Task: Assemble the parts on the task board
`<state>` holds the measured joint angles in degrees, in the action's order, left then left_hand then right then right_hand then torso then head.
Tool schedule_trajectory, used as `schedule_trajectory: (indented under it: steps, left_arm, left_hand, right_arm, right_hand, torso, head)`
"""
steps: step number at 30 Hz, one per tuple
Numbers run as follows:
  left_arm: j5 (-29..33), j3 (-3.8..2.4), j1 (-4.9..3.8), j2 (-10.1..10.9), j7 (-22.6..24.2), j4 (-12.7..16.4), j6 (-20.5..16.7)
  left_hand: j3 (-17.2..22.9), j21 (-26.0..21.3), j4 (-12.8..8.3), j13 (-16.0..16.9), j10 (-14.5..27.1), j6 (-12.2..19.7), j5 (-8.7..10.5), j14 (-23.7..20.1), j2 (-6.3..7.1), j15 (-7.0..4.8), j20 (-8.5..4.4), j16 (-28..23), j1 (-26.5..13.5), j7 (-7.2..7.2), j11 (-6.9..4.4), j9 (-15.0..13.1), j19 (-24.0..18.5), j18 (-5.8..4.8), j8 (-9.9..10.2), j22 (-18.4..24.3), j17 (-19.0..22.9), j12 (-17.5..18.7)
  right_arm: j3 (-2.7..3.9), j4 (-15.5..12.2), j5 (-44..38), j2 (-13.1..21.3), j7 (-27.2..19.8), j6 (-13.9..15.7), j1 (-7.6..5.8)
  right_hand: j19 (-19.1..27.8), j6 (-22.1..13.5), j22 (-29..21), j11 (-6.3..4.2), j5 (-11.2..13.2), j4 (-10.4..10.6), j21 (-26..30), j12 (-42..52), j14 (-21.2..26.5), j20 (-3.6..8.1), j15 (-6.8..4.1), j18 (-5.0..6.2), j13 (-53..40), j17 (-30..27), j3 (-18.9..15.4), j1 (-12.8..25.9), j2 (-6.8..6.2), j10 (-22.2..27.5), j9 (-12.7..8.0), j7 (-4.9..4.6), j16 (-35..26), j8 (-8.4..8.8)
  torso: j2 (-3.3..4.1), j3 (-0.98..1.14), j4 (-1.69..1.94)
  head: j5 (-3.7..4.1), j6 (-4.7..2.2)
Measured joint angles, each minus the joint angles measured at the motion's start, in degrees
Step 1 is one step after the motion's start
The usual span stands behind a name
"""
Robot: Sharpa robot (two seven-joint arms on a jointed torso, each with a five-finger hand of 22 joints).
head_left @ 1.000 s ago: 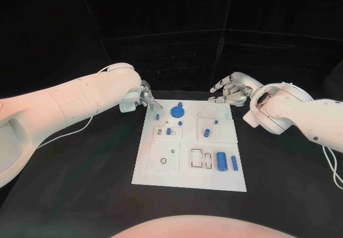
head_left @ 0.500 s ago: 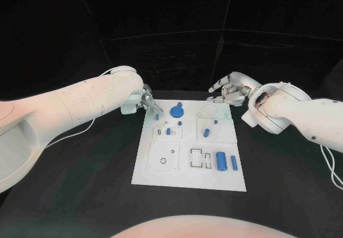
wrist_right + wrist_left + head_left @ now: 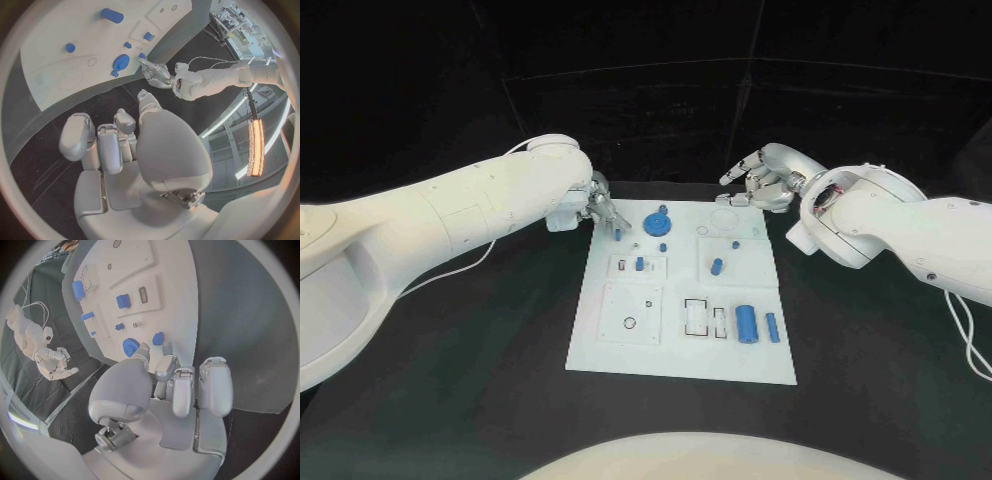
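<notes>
Head camera looking down at the task board (image 3: 682, 350), wrist cameras sharing its far end

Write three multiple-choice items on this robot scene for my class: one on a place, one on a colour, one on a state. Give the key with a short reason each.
1. Where is the left hand?
A. over the task board's far left corner
B. at its near edge
C. off the table

2. What colour are the parts on the task board?
A. red
B. blue
C. green

3. What is the right hand doing?
A. holding a part
B. pressing the board
C. holding nothing, beyond the board's far right corner

Key: 1 A, its fingers reach that corner near the round part; 2 B, all pieces show blue; 3 C, nothing lies in its fingers.
</notes>
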<state>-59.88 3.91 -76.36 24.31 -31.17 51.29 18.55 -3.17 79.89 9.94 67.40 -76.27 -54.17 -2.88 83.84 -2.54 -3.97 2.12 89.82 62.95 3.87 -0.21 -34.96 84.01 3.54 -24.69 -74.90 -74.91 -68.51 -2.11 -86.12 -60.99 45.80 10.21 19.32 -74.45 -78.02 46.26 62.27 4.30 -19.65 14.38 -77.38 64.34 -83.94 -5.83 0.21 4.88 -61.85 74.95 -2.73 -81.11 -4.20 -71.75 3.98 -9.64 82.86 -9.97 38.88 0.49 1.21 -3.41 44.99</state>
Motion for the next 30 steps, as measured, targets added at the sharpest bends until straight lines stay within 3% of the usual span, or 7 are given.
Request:
schedule_trajectory:
  steps: [8, 30]
  left_arm:
    - [0.0, 0.0, 0.06, -0.2, 0.4, -0.2, 0.4]
    - [-0.1, 0.18, 0.12, -0.7, 0.9, -0.9, 1.9]
  left_hand:
    - [0.0, 0.0, -0.1, 0.0, 0.0, -0.3, 0.0, 0.0, -0.51, 0.0, 0.0, 0.0, 0.5, -0.09, 0.0, 0.2, 0.0, 0.0, 0.0, 0.0, 0.0, 0.0]
    - [1.5, 0.0, -3.0, -0.2, 0.0, -0.8, 0.0, 0.0, -2.81, 0.0, 0.0, 0.0, 5.0, 0.01, 0.0, 1.2, 0.0, 0.0, 1.0, 0.0, 0.0, 0.0]
  right_arm:
    - [0.0, 0.1, 0.0, -0.2, 0.0, 0.0, 0.0]
    - [0.0, 0.2, 0.0, -0.2, -0.1, 0.0, 0.0]
  right_hand:
    - [0.0, 0.0, 0.0, 0.0, 0.0, 0.0, 0.0, 0.0, 0.0, 0.0, 0.0, 0.0, 0.0, 0.0, 0.0, 0.0, 0.0, 0.0, 0.0, 0.0, 0.0, 0.0]
    - [0.0, 0.0, 0.0, 0.0, 0.0, 0.0, 0.0, 0.0, 0.0, 0.0, 0.0, 0.0, 0.1, 0.0, 0.0, 0.0, 0.0, 0.0, 0.0, 0.0, 0.0, 0.0]
  torso:
    - [0.0, -0.02, 0.01]
    - [0.0, 0.0, 0.01]
  head:
    - [0.1, 0.01]
    - [0.0, 0.18]
